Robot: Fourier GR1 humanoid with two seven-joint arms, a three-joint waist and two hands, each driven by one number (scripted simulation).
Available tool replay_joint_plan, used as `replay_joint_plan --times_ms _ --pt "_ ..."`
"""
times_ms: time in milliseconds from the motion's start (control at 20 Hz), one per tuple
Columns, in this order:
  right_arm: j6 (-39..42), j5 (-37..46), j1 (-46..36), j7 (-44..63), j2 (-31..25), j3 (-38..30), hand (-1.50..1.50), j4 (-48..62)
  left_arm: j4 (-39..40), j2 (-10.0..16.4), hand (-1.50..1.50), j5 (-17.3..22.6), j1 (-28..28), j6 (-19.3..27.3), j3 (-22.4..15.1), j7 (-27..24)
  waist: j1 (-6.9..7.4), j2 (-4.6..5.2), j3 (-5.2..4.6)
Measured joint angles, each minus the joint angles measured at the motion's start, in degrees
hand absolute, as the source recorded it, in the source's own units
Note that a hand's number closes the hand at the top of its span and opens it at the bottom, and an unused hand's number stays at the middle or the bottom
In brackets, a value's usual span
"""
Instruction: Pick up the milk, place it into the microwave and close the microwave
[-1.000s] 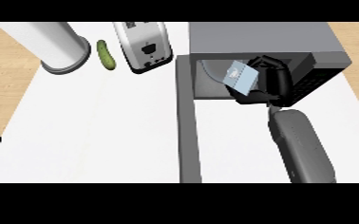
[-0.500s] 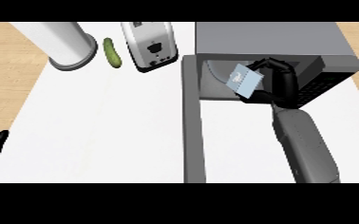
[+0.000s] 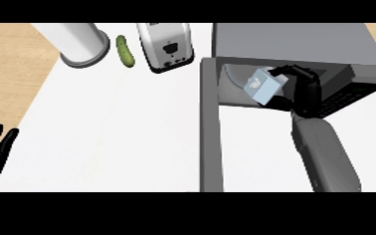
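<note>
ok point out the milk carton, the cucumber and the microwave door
milk carton [image 3: 261, 85], head view, on its pale blue side
cucumber [image 3: 126, 51], head view, on the middle of its green body
microwave door [image 3: 211, 144], head view, on the grey open panel

Bright, flat, even light. White tabletop [image 3: 110, 129] reads almost uniform and is the palest zone in view. Microwave [image 3: 294, 40] cavity is the darkest zone, shaded toward the back. Milk carton [image 3: 263, 85] in the opening reads pale blue against that shade. Right hand [image 3: 305, 92] round the carton is a black mass showing little surface detail. Forearm [image 3: 323, 149] is mid-grey with soft shading at its edges. Cylinder [image 3: 73, 42] shows a gentle side gradient, darker at the base rim. Wood floor [image 3: 22, 55] at left is evenly warm tan.
</note>
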Motion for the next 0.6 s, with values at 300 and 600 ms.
replay_joint_plan --times_ms 300,600 --pt "-6.1 0.3 1.4 -2.4 1.5 -2.7 -1.50 -1.8 0.2 0.6 -1.50 -1.8 -1.1 0.1 -0.5 0.3 1.66 0.44 -0.33" --pt "-11.6 5.7 3.3 -4.9 0.0 -2.8 -1.50 -3.0 -0.1 1.4 -1.50 -3.4 -2.6 0.3 -1.0 0.7 3.23 1.00 -0.73"
